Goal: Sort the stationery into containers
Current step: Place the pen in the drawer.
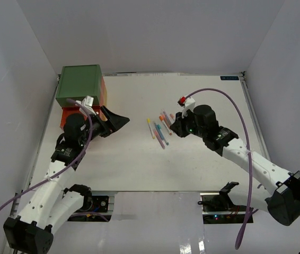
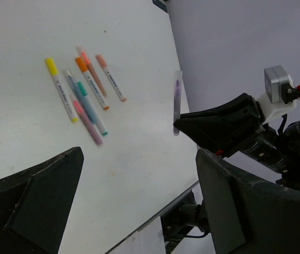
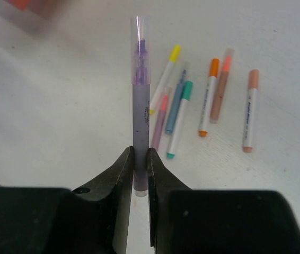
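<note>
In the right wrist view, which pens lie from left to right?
The purple pen with clear cap in the right tool, teal-capped white pen, orange-capped white pen, brown pen with clear cap, peach-capped white pen.

From above, the boxy green top drawer (image 1: 79,84) covered most of the orange-red drawer (image 1: 64,117) beneath, and the left arm (image 1: 76,132) overlapped its near side. At the right wrist, the top edge cut off a blurred orange-red patch (image 3: 31,5). The translucent purple marker (image 3: 141,106) had its lower end showing between the 2 black fingers (image 3: 119,174), and its barrel print was too small to read.
</note>
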Controlling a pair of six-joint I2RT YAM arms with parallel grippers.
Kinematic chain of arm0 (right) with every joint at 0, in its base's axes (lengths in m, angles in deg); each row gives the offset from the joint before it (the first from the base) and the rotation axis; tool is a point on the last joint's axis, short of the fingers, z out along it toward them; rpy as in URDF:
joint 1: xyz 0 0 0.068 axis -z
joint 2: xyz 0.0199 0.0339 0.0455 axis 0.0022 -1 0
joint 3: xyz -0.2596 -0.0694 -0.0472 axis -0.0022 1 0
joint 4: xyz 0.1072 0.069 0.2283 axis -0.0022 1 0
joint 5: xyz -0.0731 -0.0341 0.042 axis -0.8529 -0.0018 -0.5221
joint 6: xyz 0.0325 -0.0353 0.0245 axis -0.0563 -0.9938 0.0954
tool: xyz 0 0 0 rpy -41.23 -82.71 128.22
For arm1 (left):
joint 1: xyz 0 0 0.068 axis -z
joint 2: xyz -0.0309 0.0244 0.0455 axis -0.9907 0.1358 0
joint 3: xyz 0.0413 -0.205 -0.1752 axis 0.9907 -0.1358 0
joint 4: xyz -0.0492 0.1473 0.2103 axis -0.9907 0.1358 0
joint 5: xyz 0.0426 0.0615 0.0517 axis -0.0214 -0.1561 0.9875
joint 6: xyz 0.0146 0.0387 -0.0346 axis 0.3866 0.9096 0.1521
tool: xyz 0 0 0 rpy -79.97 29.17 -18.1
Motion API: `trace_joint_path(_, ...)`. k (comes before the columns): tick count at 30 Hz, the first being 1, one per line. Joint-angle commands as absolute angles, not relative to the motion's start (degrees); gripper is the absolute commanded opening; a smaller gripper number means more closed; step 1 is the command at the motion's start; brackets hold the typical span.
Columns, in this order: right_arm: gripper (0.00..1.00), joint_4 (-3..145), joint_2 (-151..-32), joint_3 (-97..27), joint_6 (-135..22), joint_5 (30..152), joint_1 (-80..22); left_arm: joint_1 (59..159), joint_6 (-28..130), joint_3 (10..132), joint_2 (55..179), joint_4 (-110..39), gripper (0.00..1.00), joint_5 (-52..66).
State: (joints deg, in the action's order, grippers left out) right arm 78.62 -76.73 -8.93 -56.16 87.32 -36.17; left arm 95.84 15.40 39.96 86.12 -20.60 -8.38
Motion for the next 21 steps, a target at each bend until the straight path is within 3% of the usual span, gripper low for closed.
trace_joint_path(1, 0.18, 72.27, -73.84, -7.32, -50.63, 93.85, -37.58, 104.21, 11.85, 43.59, 89.29, -26.97, 0.98, -2.9)
trace_joint_path(7, 0.19, 69.12, -72.87, -6.97, -48.69, 96.76, -38.55, 122.32, 14.91, 50.09, 102.21, -33.04, 0.98, 13.97)
trace_joint_path(13, 0.21, 67.61, -71.47, -6.08, -47.54, 97.46, -38.72, 126.13, 15.54, 56.16, 112.49, -33.22, 0.96, 20.31)
trace_joint_path(19, 0.21, 65.41, -70.76, -4.59, -46.49, 98.08, -38.64, 128.33, 14.66, 58.89, 118.39, -35.68, 0.8, 20.75)
trace_joint_path(21, 0.22, 64.8, -70.94, -4.41, -46.23, 98.25, -38.64, 128.69, 14.4, 58.98, 119.19, -35.94, 0.68, 20.58)
